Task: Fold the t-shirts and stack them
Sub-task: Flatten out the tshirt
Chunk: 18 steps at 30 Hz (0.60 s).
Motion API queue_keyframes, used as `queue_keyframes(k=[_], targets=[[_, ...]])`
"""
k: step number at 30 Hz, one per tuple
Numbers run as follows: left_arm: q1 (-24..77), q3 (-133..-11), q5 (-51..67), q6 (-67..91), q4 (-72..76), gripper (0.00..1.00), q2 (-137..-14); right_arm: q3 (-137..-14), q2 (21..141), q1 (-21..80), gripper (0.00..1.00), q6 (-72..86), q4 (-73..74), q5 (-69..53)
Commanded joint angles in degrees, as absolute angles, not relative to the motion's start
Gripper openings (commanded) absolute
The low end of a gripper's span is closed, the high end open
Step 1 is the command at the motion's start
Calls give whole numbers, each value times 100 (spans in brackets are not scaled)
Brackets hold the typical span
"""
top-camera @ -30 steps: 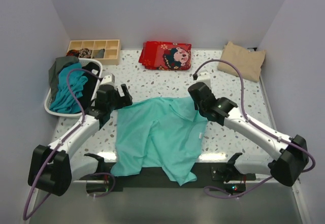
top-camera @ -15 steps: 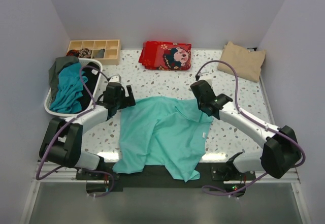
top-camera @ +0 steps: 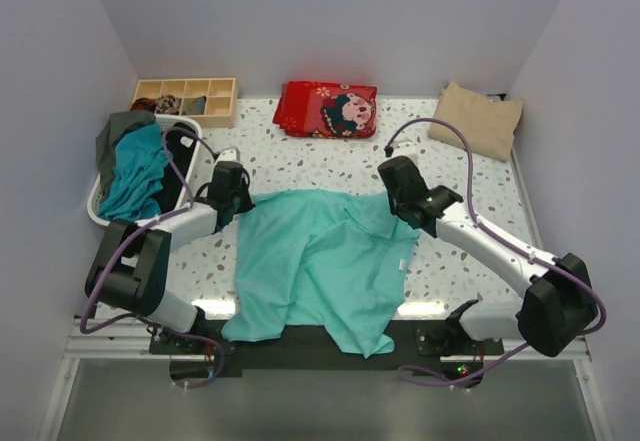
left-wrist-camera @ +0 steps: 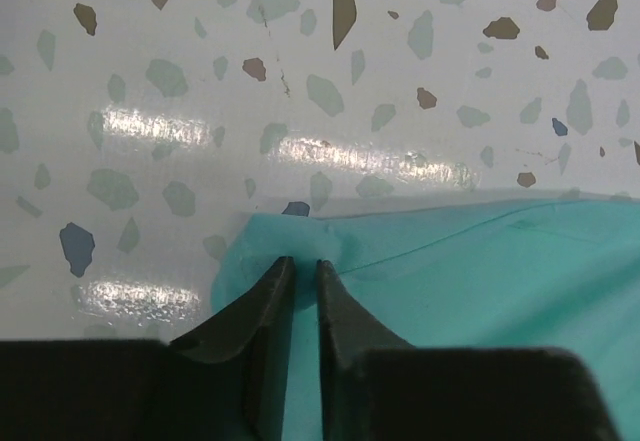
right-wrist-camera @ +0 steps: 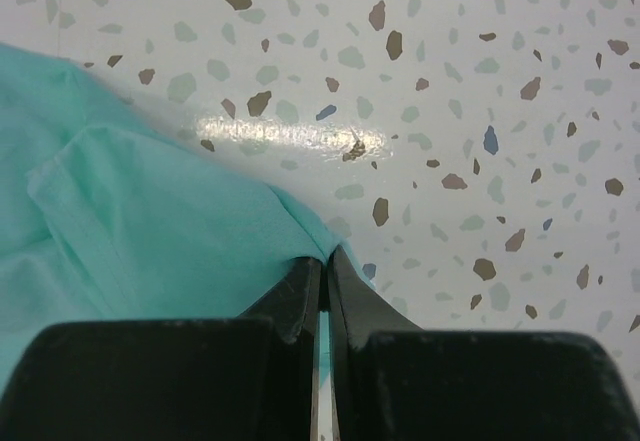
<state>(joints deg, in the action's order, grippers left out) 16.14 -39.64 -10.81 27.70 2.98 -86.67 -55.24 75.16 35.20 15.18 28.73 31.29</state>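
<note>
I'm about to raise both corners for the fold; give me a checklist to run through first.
1. Left fingers pinching the mint t-shirt's far left corner: ok, cloth puckers between the tips.
2. Right fingers closed on its far right edge: ok.
3. Shirt lying flat: not ok, creased and doubled over mid-body.
4. Red printed bundle and beige folded tee apart from the shirt: ok.
5. Left arm's cable free of the basket: cannot tell.

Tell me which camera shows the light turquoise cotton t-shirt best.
Top external: almost the whole light turquoise cotton t-shirt lies spread on the speckled table. The wrist views show only an edge each, nipped by the left pincer and right pincer.
</note>
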Motion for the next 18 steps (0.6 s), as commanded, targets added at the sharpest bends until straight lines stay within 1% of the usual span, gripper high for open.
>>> queue_keyframes(k=[1, 2, 6, 7, 8, 9, 10, 12, 13, 16, 18], targets=[[1617, -4105, -1239, 2690, 589, 7, -8684, -5572, 7163, 3489, 0, 1424, 2751, 3164], [1626, -4113, -1239, 2689, 563, 0, -8666, -5564, 7146, 3481, 0, 1406, 2760, 3164], [1617, -4105, -1195, 2663, 492, 0, -8465, -5555, 7084, 3472, 0, 1397, 2786, 3164], [1617, -4113, -1230, 2637, 449, 22, -8325, -5555, 7075, 3463, 0, 1380, 2795, 3155], [1617, -4122, -1265, 2628, 344, 42, -8254, -5563, 7075, 3463, 0, 1371, 2795, 3138], [1617, -4096, -1309, 2611, 308, 58, -8192, -5563, 7075, 3454, 0, 1388, 2786, 3103], [1617, -4070, -1423, 2576, 282, 67, -8070, -5563, 7075, 3454, 0, 1380, 2786, 3085], [1617, -3895, -1546, 2584, 316, 78, -7955, -5546, 7084, 3463, 0, 1389, 2769, 3050], [1608, -3824, -1582, 2575, 369, 86, -7876, -5546, 7093, 3463, 0, 1397, 2760, 3032], [1608, -3674, -1538, 2549, 580, 86, -7962, -5537, 7128, 3463, 0, 1389, 2751, 2997], [1608, -3735, -1486, 2531, 589, 84, -8112, -5528, 7128, 3454, 0, 1380, 2751, 2997]])
